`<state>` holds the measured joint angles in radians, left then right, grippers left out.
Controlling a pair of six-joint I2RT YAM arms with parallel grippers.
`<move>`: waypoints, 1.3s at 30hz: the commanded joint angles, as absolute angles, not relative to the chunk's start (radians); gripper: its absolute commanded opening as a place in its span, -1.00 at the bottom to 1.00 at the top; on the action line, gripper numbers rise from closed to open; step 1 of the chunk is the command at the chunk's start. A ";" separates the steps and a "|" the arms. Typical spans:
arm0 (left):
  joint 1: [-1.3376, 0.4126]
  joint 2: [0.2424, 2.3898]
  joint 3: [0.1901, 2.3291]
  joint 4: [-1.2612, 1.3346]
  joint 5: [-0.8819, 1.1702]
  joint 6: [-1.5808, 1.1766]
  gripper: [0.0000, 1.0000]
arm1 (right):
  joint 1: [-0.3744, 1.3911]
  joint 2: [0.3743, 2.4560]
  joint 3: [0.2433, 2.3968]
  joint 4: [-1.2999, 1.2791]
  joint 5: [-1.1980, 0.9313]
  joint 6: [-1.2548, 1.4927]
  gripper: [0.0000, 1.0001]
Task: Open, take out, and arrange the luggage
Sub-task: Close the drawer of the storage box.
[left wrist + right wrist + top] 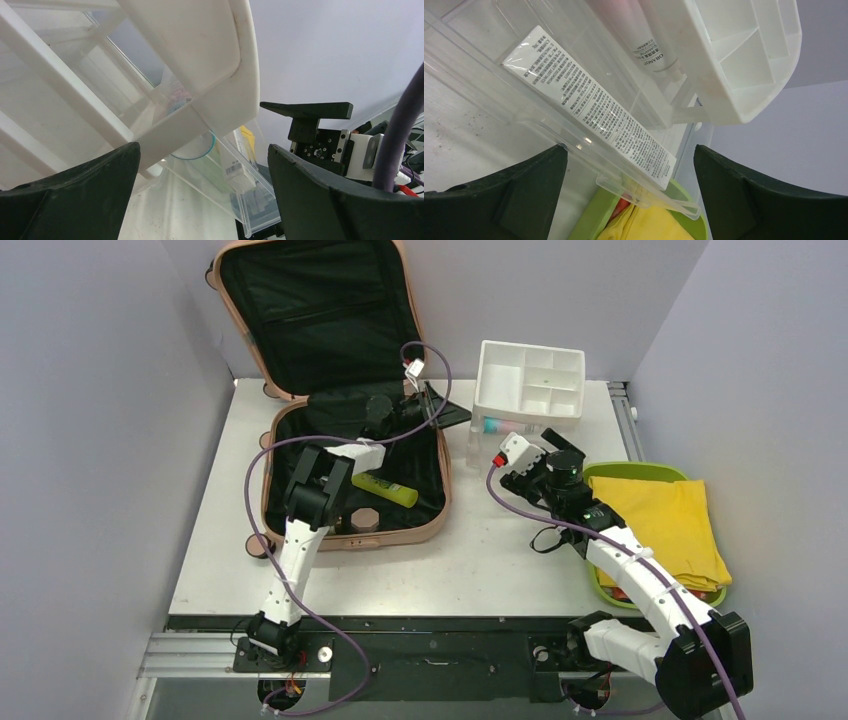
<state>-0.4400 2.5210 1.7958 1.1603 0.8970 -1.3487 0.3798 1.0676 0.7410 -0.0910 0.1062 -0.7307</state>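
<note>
1. A white tube point(651, 47) lying in the clear plastic box point(474, 75) carries capital letters that look like "ORANOT"; the smaller lines above them are too fine to read.
2. A long white label point(589, 102) in the same box is filled with dense small print, none of it legible.
3. In the left wrist view, a barcode point(234, 169) shows on a white pack; its digits cannot be read.

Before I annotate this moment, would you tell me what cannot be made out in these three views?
- Top view: far part of the luggage floor, hidden under the left arm.
- Top view: anything beneath the yellow cloth in the lime-green tray, covered by it.
- Top view: most of the clear box, covered by the white organizer.
- Right wrist view: fine print on the label, too small to read.
</note>
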 commanded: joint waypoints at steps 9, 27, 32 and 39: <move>-0.451 2.397 1.741 1.207 0.937 -1.378 0.93 | 0.371 1.077 0.808 0.045 0.107 -0.691 0.83; -0.414 2.354 1.709 1.304 0.931 -1.417 0.93 | 0.372 1.112 0.854 0.059 0.179 -0.584 0.80; -0.376 2.336 1.776 1.194 0.925 -1.321 0.93 | 0.372 1.109 0.853 0.058 0.150 -0.570 0.81; -0.389 2.401 1.938 1.050 0.952 -1.202 0.93 | 0.371 1.118 0.848 0.050 0.122 -0.566 0.80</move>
